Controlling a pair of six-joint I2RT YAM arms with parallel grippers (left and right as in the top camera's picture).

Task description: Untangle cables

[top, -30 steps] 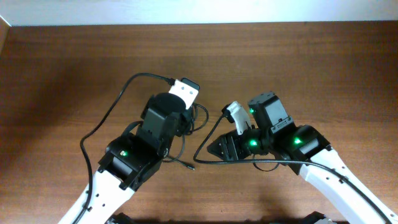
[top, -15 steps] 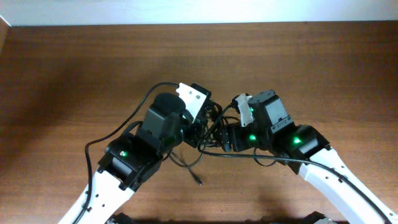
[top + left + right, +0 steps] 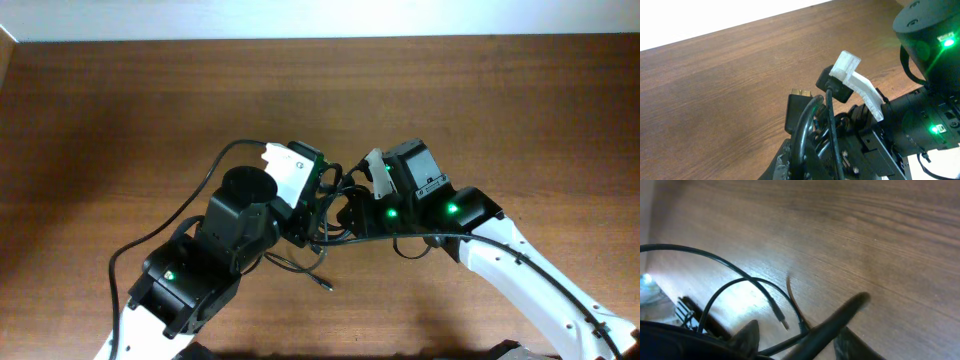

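The cables (image 3: pixel 332 222) are thin black cords knotted in a clump between my two grippers at the table's middle. One cord loops out to the left (image 3: pixel 190 205), and a loose plug end (image 3: pixel 326 288) lies in front. My left gripper (image 3: pixel 320 192) is shut on the bundle; in the left wrist view the cords (image 3: pixel 812 120) rise out of its jaws (image 3: pixel 810 167), beside a metal plug (image 3: pixel 800 93). My right gripper (image 3: pixel 358 195) is close against the clump. In the right wrist view its fingers (image 3: pixel 800 342) are apart with a blurred cord crossing between them. A plug tip (image 3: pixel 782 322) lies beyond.
The brown wooden table (image 3: pixel 480 110) stretches behind and to both sides of the arms. A white wall edge (image 3: pixel 300 20) runs along the far side. The right arm's white finger and black body (image 3: pixel 860 85) crowd the left wrist view. Each arm's own thicker cord trails along it.
Both grippers have come together at the middle. The spread loops have gathered into a tight clump between them, and the loose plug end has slid forward and right.
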